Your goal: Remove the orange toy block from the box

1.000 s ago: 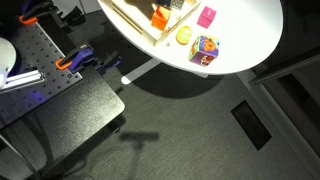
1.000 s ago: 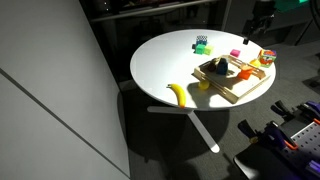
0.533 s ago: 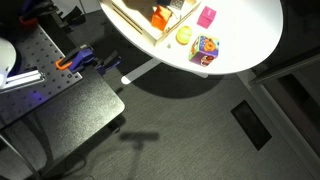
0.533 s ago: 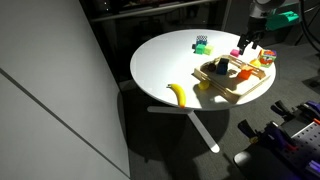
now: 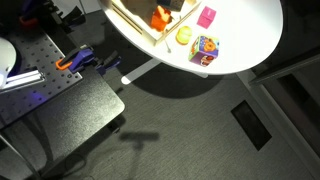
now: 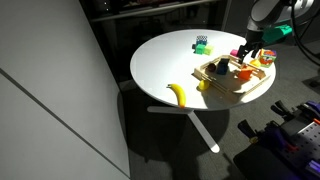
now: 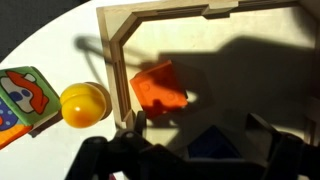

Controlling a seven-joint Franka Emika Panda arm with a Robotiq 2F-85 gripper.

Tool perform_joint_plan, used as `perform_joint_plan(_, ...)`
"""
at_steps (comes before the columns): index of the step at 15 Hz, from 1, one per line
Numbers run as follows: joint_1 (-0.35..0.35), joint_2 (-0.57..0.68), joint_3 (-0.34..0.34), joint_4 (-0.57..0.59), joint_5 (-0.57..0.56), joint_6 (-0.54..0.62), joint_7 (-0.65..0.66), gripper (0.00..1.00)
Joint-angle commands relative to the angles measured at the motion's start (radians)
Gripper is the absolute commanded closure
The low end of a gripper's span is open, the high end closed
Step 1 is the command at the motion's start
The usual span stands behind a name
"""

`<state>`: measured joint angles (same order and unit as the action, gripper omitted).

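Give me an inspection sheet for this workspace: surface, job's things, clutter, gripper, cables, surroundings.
Surface: round white table, partly in shadow.
Job's things: orange block lies inside the box, near a corner.
Clutter: yellow piece, cube and pink block on the table outside the box; banana near the table edge; other pieces in the box, too dark to name.
Gripper: gripper open, over the box, not gripping the block.
Cables: black cable at the robot arm.
Surroundings: dark floor with a vent; orange clamp on a bench beside the table.
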<state>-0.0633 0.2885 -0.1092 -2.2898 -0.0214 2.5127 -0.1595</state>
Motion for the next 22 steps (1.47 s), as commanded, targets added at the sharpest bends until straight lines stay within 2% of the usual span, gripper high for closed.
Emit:
perform_joint_plan(1, -0.023, 0.019, 0.004, -0.020, -0.037, 0.048, -0.008, 0.00)
perform_joint_plan(10, -0.059, 0.081, 0.003, -0.037, -0.099, 0.167, -0.067, 0.00)
perform_joint_plan(19, -0.172, 0.097, 0.094, -0.014, -0.015, 0.117, -0.285, 0.00)
perform_joint_plan(21, -0.186, 0.094, 0.108, -0.009, 0.006, 0.089, -0.311, 0.00)
perform_joint_plan(22, -0.157, 0.097, 0.082, -0.026, -0.026, 0.129, -0.260, 0.00)
